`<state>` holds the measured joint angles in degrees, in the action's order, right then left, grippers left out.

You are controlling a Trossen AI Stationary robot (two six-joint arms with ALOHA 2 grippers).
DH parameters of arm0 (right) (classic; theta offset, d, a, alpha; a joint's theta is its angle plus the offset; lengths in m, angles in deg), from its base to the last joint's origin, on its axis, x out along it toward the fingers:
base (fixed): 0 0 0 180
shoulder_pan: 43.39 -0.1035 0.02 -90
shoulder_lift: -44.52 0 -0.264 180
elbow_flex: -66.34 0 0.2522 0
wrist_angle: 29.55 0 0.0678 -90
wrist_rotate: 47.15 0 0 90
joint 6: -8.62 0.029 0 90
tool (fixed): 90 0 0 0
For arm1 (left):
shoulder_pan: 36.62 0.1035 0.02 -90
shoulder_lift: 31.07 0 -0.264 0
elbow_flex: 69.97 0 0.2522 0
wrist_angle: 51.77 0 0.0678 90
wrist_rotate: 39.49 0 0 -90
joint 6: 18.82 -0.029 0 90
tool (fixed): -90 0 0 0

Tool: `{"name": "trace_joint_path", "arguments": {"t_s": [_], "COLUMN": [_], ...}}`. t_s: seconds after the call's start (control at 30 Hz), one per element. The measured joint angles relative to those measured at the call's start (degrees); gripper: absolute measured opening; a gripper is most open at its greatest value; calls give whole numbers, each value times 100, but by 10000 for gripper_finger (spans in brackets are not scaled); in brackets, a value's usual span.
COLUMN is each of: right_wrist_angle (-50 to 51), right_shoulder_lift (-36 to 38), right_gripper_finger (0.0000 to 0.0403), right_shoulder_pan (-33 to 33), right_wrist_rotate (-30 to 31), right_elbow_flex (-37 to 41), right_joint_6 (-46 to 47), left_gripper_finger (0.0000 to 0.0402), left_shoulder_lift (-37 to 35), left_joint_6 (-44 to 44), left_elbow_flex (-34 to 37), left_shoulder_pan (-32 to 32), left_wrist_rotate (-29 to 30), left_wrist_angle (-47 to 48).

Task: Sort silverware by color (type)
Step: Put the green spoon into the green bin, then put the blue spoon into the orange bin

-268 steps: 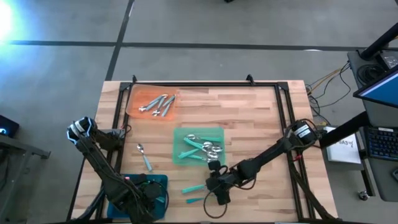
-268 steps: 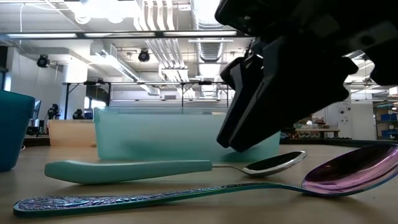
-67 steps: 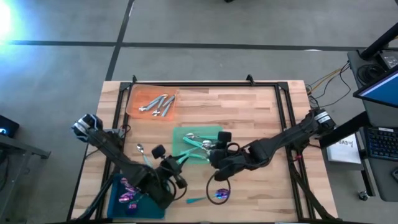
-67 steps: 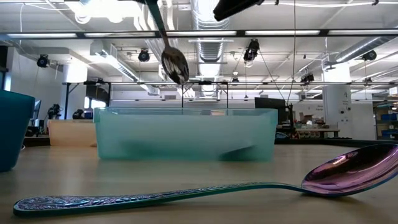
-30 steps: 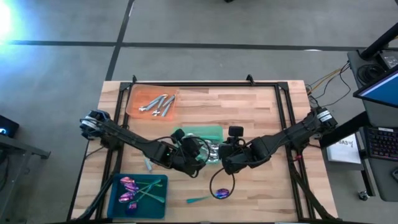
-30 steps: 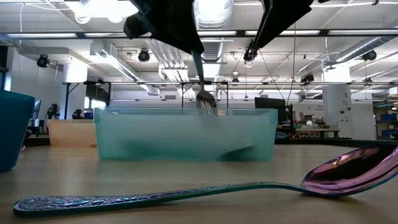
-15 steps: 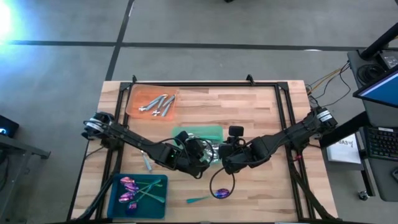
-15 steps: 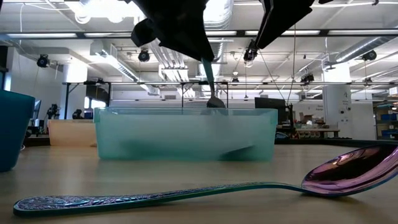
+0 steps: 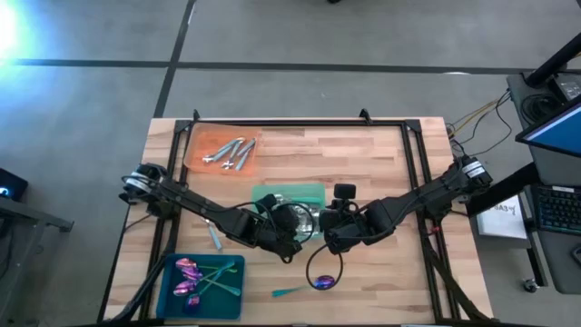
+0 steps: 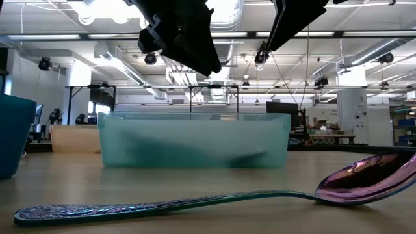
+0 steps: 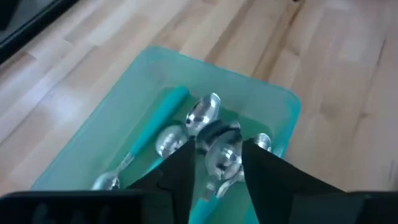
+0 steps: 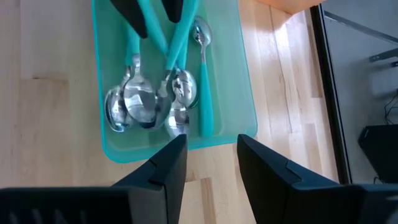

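Observation:
Teal-handled, silver-headed silverware (image 12: 152, 87) lies in the green tray (image 9: 272, 194) at the table's middle. My left gripper (image 11: 217, 177) hangs open just above those spoons (image 11: 208, 115), with nothing between its fingers. My right gripper (image 12: 211, 168) is open and empty over the tray's right end (image 12: 180, 146); in the high view it sits beside the left one (image 9: 292, 221). Light-blue-handled, silver-headed pieces (image 9: 229, 152) lie in the orange tray (image 9: 195, 150). Purple-headed spoons (image 9: 189, 277) lie in the blue tray (image 9: 231, 283). One purple spoon (image 10: 364, 181) rests flat on the wood.
A teal-handled spoon (image 9: 212, 236) lies on the table left of the green tray. The purple spoon (image 9: 320, 283) lies near the front edge below both grippers. A black frame (image 9: 300, 123) borders the table. Bare wood (image 9: 363, 163) lies at the far right.
My left gripper has let go of the teal-handled utensil that hung from it over the green tray. The utensil has dropped into the tray among the other pieces. My right gripper has moved up and across.

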<state>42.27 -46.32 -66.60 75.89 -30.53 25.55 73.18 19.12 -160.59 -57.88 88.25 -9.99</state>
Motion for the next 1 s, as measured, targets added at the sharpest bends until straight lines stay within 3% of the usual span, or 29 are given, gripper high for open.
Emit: {"name": "trace_joint_path", "arguments": {"t_s": [0.17, 0.3, 0.53, 0.67, 0.8, 1.0], "right_wrist_angle": [-2, 0, 2, 4, 4, 3], "right_shoulder_lift": [0, 0, 0, 0, 0, 0], "right_gripper_finger": [134, 132, 133, 129, 127, 132], "right_shoulder_pan": [0, 0, 0, 0, 0, 0], "right_wrist_rotate": [0, 0, 2, 1, 2, 2], "right_elbow_flex": [0, 0, 0, 0, 0, 0], "right_joint_6": [1, 2, 4, -12, -110, -149], "left_gripper_finger": [144, 153, 151, 151, 151, 151], "left_shoulder_lift": [-14, -25, -28, -33, -36, -50], "left_joint_6": [80, 675, 2706, 4149, 5208, 5878], "left_elbow_flex": [0, -58, -220, -46, 256, 755], "left_shoulder_pan": [-46, -111, -525, -856, -1091, -1140], "left_wrist_rotate": [-252, -295, -348, -857, -1383, -1931], "left_wrist_angle": [528, 1437, 3751, 4802, 5115, 5130]}}
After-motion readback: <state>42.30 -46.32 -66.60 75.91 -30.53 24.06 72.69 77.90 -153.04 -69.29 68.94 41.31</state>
